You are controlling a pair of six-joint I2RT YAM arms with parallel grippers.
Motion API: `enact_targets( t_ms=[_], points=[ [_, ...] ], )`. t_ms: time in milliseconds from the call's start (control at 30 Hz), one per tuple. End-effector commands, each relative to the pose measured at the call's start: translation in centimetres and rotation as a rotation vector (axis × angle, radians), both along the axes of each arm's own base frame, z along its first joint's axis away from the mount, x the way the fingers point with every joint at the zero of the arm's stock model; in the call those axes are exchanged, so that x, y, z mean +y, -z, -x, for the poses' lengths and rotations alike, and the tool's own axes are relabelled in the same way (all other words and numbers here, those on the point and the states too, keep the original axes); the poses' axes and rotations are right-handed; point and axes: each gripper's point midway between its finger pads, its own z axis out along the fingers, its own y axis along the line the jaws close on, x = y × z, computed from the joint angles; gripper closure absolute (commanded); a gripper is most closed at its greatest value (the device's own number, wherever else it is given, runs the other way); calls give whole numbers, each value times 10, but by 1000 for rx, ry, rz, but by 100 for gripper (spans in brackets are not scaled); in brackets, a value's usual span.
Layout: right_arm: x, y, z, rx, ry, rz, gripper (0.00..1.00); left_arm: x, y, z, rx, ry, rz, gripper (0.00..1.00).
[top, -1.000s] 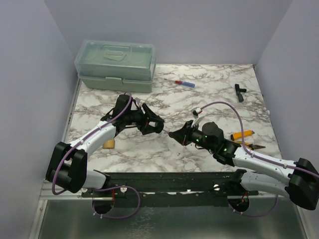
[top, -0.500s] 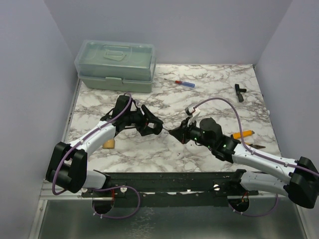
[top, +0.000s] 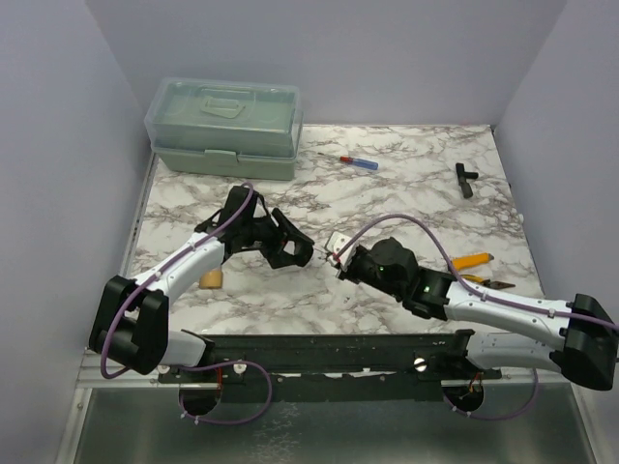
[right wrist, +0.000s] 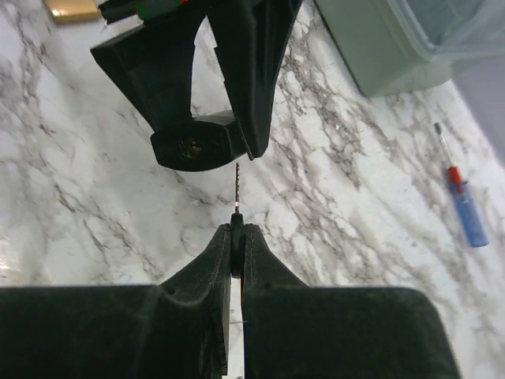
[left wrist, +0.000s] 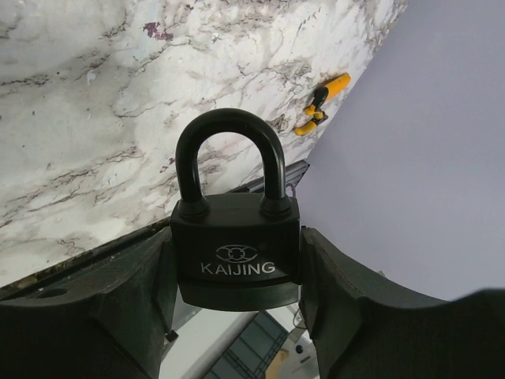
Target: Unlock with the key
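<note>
Matt black padlock, black-headed metal key, smooth marble-look tabletop.

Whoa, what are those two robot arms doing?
The left gripper holds a black metal padlock, whose shackle is closed. The right gripper pinches a thin metal key and points it at the lock's underside. The key's tip sits just beside the keyhole, not in it yet.

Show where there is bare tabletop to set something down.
Bare marble: between the screwdriver and the black fitting; between the toolbox and the left arm. Crowded: mid-table, where the left gripper and right gripper meet, and by the yellow tool.
</note>
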Motion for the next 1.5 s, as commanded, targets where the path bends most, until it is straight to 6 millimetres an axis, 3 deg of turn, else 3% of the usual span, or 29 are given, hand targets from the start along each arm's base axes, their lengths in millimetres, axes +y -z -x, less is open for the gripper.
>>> enact_targets(
  t_ms=[0, 133, 400, 1133, 1267, 1467],
  points=[
    [-3, -16, -13, -317, -56, 174, 100, 3, -17, -4, 60, -42, -4, 100],
    [10, -24, 0, -429, -154, 214, 100, 13, -11, -1, 113, -74, -75, 100],
    [34, -14, 18, -474, -269, 319, 100, 18, 0, 4, 202, -94, -113, 100],
    [46, 8, 14, -554, -311, 514, 100, 26, 7, 15, 254, -129, -141, 100],
    [48, 3, 16, -535, -297, 481, 100, 29, 13, 14, 237, -125, -166, 100],
    [46, -8, 33, -360, -220, 225, 100, 48, 39, 7, 176, -148, -304, 100]
  ],
)
